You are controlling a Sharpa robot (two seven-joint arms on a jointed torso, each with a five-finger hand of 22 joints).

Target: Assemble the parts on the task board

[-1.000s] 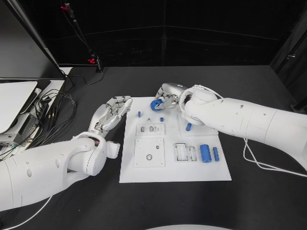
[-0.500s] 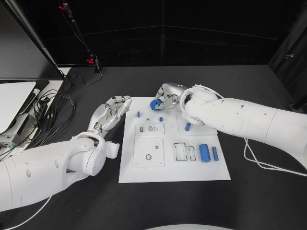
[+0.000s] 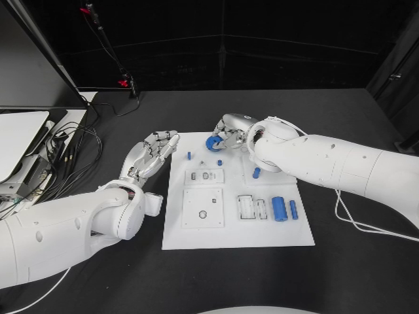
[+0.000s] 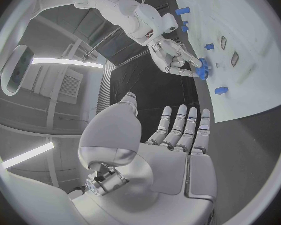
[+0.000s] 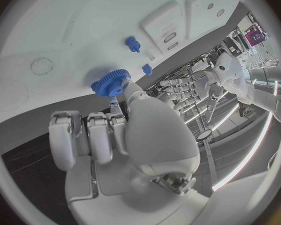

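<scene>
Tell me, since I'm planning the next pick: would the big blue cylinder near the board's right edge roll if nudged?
The big blue cylinder lies on its side on the task board, so a sideways nudge would probably roll it. It looks smooth and rigid, so it may slip in a loose grasp. The thinner blue pin beside it could get knocked.

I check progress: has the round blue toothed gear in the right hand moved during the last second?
No. The round blue toothed gear sits at the same spot near the white task board's far edge, held by the right hand.

The right hand [image 3: 230, 134] hides part of the blue gear [image 3: 213, 144].
</scene>
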